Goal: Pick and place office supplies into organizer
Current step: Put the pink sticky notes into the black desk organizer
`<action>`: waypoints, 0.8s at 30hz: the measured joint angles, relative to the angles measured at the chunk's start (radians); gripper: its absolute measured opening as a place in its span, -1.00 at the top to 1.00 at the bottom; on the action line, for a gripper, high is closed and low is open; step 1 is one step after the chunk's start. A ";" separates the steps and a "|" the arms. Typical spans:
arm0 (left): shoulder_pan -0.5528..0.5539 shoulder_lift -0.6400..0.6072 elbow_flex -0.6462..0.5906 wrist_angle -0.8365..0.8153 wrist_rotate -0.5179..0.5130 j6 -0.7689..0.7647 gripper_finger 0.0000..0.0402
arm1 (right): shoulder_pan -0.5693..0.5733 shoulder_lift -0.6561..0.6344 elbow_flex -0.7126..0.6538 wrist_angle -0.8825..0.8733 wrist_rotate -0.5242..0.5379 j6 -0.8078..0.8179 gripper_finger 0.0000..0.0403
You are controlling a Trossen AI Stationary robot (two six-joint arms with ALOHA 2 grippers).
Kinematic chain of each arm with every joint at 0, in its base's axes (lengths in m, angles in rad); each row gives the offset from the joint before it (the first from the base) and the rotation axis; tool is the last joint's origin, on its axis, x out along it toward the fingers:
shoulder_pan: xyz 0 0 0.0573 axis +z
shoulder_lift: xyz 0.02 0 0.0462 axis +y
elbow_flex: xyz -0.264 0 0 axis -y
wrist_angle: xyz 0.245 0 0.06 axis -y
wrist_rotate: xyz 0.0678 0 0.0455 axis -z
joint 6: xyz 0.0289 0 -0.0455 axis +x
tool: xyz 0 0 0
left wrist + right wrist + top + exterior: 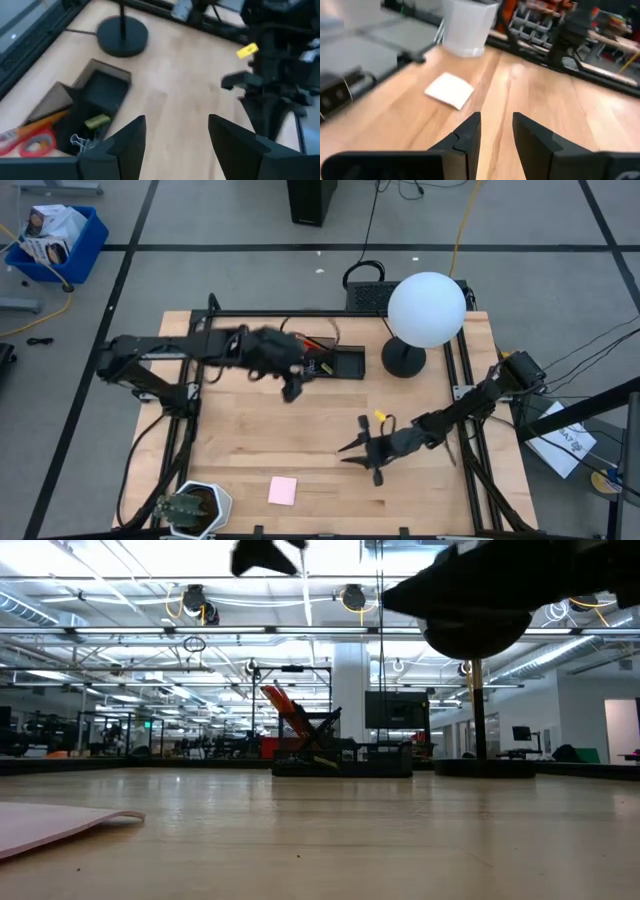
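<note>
Organizer (335,363) beside left gripper (291,388), jaws apart, right gripper (352,452) low mid-table, jaws slightly apart

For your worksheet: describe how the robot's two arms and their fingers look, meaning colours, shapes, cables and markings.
Both arms are dark, slim and jointed. The left gripper and right gripper each end in two flat, wedge-shaped black fingers. A small yellow tag sits near the right wrist. Black cables trail from the right arm's base.

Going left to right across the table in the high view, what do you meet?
Potted plant → left gripper → pink sticky pad → organizer → right gripper → lamp.
</note>
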 joint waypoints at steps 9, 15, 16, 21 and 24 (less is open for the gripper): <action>-0.242 -0.121 -0.231 0.205 -0.068 -0.085 -0.11 | 0.022 0.237 0.204 -0.116 -0.002 -0.459 0.33; -0.377 -0.196 -0.404 0.426 -0.119 -0.137 -0.10 | 0.022 0.368 0.291 -0.090 0.082 -0.701 0.10; -0.395 -0.211 -0.431 0.466 -0.128 -0.137 -0.10 | 0.020 0.392 0.316 -0.077 0.078 -0.737 0.06; -0.437 -0.264 -0.519 0.576 -0.150 -0.150 -0.11 | 0.019 0.490 0.434 -0.072 0.062 -0.812 -0.03; -0.452 -0.276 -0.536 0.621 -0.163 -0.157 -0.11 | 0.020 0.522 0.490 -0.089 0.047 -0.836 -0.02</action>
